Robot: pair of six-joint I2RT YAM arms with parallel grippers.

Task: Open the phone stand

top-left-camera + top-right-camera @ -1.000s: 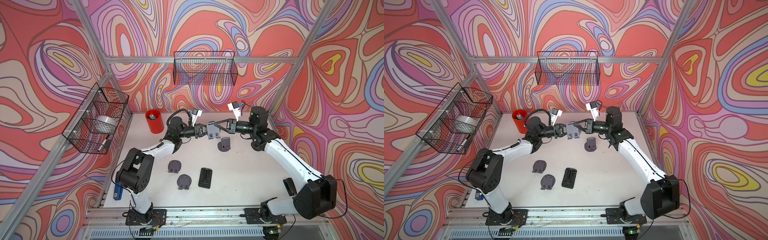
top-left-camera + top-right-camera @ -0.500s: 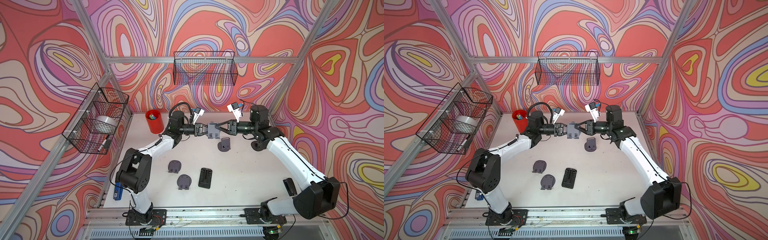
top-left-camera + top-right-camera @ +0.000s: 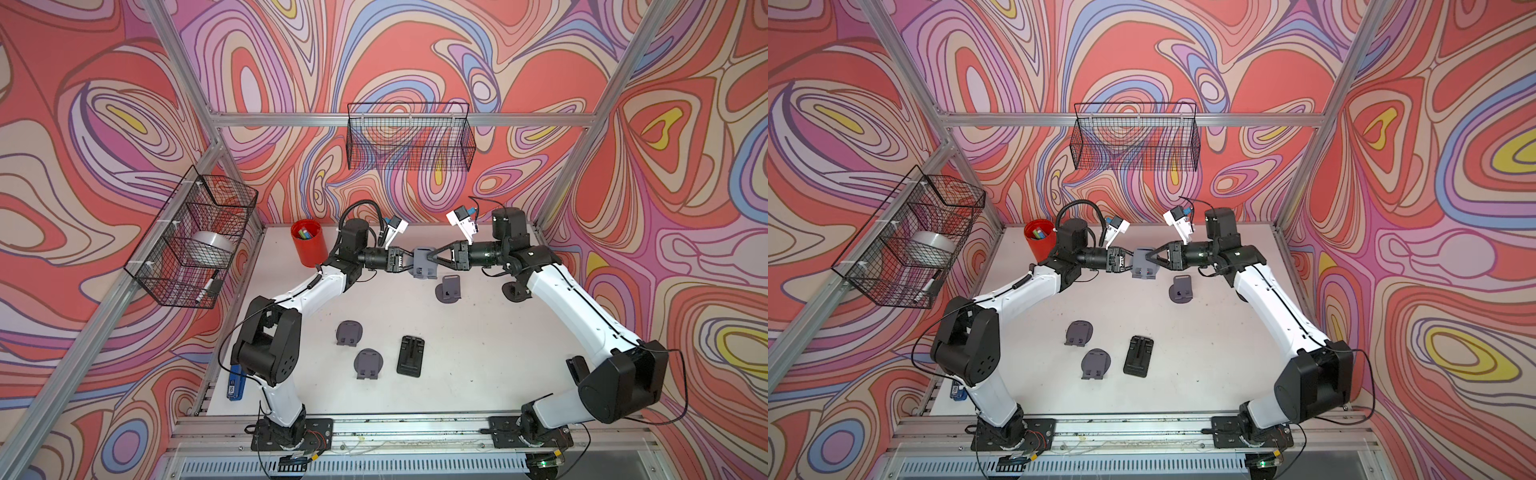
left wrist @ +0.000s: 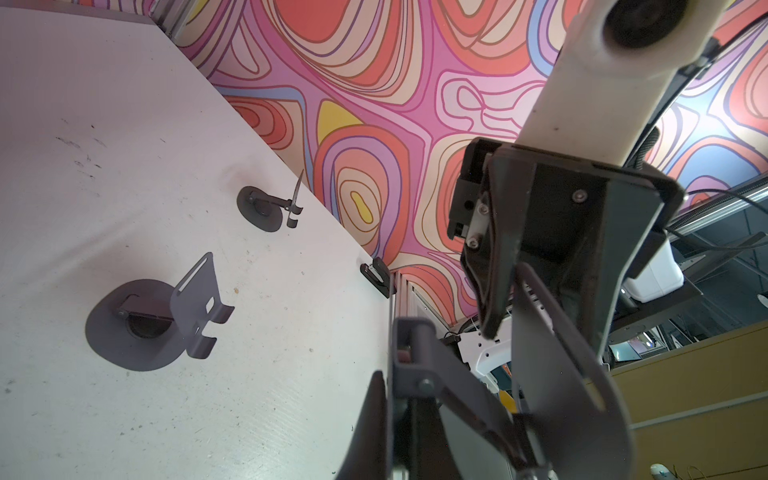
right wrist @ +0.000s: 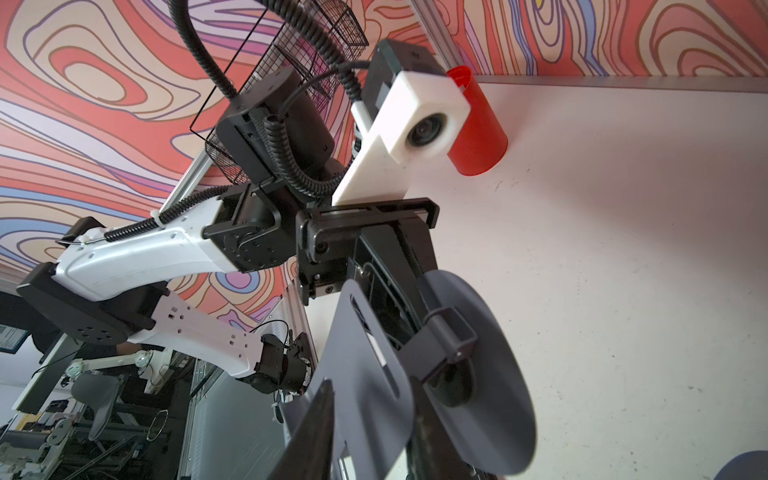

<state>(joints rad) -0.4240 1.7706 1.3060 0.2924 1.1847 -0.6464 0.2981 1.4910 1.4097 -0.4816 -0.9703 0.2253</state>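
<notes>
The white table (image 3: pixel 478 328) has four other stands lying on it. The phone stand (image 3: pixel 424 268) being worked on is off the surface, held in the air over the far middle between the two arms.

The left claw (image 3: pixel 409 266) is pressed together on the stand's round base side and carries it. The right claw (image 3: pixel 434 259) is spread, with the stand's back plate passing between its fingers (image 4: pixel 494 270). I cannot tell whether they touch it.

In the right wrist view the plate already stands off the round base at an angle, so the hinge looks partly opened.

To finish well:
- The left claw should stay firm and steady.
- The right claw should pinch the plate near its free edge.
- It should swing the plate in an arc around the hinge rather than pull straight, which could drag the stand out of the left claw's grip.
</notes>
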